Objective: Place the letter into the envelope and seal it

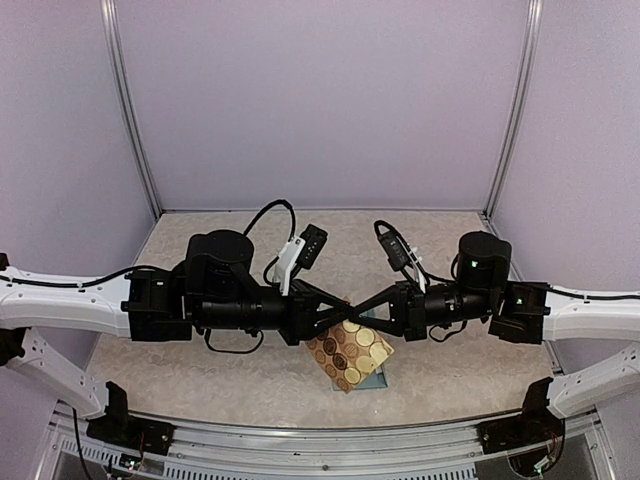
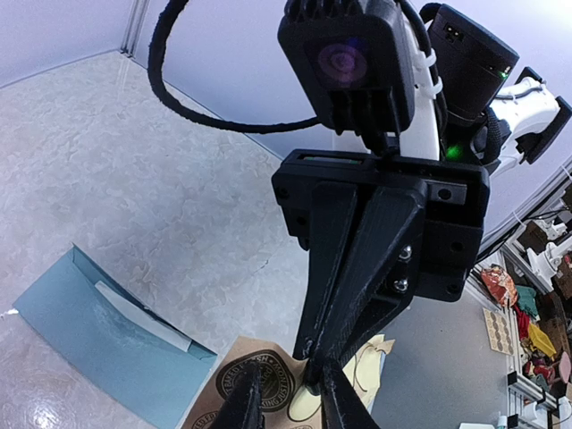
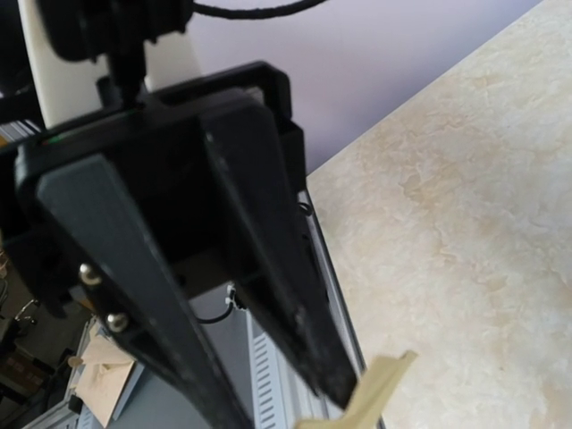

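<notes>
The teal envelope [image 2: 89,344] lies flat on the table with its flap open, and a white letter [image 2: 143,315] shows in its mouth. In the top view only a corner of the envelope [image 1: 378,381] shows under the tan sticker sheet [image 1: 350,352]. My two grippers meet tip to tip over that sheet. My right gripper [image 2: 313,368] has its fingers together on the sticker sheet [image 2: 259,380]. My left gripper [image 2: 288,380] is open, its fingertips [image 2: 246,393] either side of the right gripper's tip. In the right wrist view a tan strip [image 3: 371,393] shows below the left gripper's fingers [image 3: 268,268].
The metal rail of the table's front edge [image 1: 320,445] runs in front of the sheet. Lilac walls [image 1: 320,100] close the back and sides. Black cables [image 1: 270,215] loop above both wrists. Clutter off the table [image 2: 527,331] shows at the right.
</notes>
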{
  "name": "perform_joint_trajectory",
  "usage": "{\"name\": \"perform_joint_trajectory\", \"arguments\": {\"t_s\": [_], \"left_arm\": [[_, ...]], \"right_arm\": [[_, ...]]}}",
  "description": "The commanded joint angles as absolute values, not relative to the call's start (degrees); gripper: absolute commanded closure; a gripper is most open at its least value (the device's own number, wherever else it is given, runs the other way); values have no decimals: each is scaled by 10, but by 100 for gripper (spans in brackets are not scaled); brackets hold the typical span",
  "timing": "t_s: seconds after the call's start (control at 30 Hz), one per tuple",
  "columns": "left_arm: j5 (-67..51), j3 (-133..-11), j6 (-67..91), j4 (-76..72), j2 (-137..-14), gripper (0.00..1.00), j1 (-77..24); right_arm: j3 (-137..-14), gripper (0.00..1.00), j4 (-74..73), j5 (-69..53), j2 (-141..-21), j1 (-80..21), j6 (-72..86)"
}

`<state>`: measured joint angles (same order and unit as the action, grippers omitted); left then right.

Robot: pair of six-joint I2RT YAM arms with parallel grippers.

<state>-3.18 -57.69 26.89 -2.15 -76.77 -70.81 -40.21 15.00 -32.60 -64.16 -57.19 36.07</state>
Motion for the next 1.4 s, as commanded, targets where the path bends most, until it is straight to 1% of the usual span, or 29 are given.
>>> {"name": "perform_joint_trajectory", "arguments": {"t_s": [0.0, 0.2, 0.4, 0.57, 1.03, 1.1, 1.23, 1.37], "left_arm": [[-26, -572, 272, -29, -761, 82, -702], [-18, -572, 273, -22, -763, 83, -702], [-10, -567, 274, -19, -757, 81, -701], [-2, -557, 276, -22, -749, 81, -698], [-19, -559, 274, -30, -750, 81, -698], [-27, -558, 272, -35, -750, 83, -698], [-52, -556, 267, -49, -751, 90, -699], [-67, -557, 263, -53, -754, 94, -701]], "right_arm": [[-398, 100, 180, -348, -627, -571, 362], [-399, 100, 182, -351, -626, -571, 362], [-399, 100, 182, -351, -623, -571, 361], [-399, 100, 183, -352, -625, -571, 361], [-400, 100, 185, -354, -630, -571, 362], [-400, 100, 183, -352, -631, -571, 361], [-400, 100, 180, -351, -634, -571, 360], [-399, 100, 180, -349, -635, -571, 360]]}}
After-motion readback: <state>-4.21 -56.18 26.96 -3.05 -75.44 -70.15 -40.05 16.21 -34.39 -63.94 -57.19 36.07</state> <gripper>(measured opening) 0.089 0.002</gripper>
